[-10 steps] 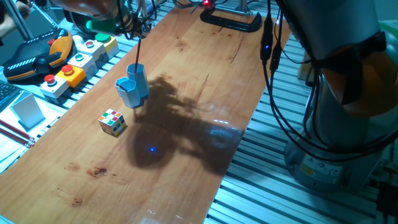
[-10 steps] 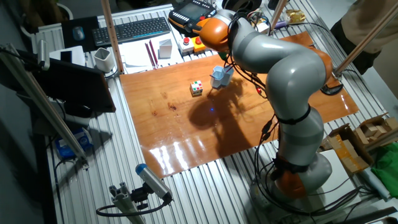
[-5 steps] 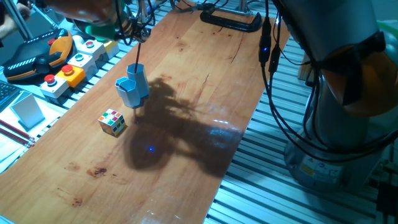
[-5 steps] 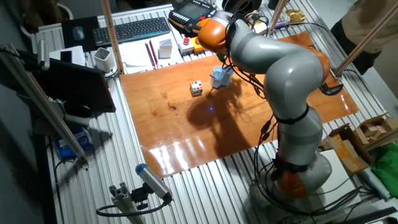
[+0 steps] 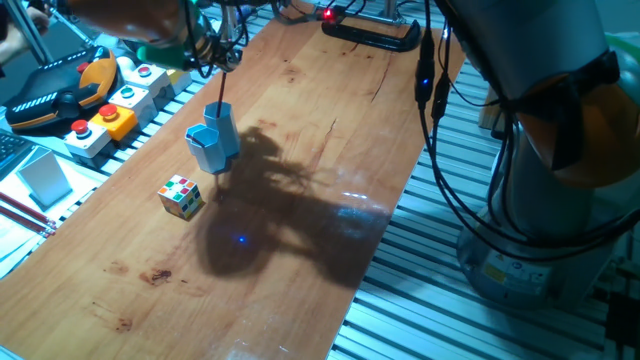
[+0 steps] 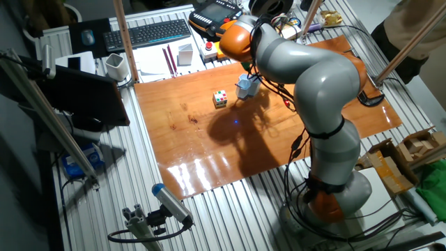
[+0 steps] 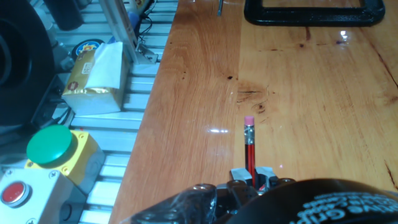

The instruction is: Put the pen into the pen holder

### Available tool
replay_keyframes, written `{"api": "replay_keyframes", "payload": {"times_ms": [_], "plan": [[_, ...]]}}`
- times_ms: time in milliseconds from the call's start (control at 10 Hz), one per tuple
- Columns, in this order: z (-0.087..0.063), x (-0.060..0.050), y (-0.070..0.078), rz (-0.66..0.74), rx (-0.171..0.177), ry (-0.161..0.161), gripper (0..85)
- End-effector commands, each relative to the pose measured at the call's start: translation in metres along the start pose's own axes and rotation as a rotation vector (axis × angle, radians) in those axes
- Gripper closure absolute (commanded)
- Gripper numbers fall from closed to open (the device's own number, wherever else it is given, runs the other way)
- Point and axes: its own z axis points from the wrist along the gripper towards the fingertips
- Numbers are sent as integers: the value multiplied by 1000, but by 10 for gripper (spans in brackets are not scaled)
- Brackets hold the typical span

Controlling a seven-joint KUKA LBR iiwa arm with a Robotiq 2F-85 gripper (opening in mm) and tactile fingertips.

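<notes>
Above the pen holder [image 5: 221,128], the gripper [image 7: 251,177] is pinched shut on the pen [image 5: 221,88], its lower end apparently inside (the shorter cup [image 5: 206,148] touches alongside). Lower straight, then release.

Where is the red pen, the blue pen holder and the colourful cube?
pen [image 7: 250,149], hand view, on its red shaft below the pale end.
pen holder [image 5: 223,128], one fixed view, on its side wall.
colourful cube [image 5: 180,196], one fixed view, on its front face.
</notes>
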Motion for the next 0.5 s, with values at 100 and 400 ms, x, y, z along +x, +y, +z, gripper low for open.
{"api": "replay_keyframes", "payload": {"times_ms": [100, 400], "plan": [[1, 1, 0, -2, 0, 1, 843], [1, 3, 0, -10, -2, 2, 840]]}}
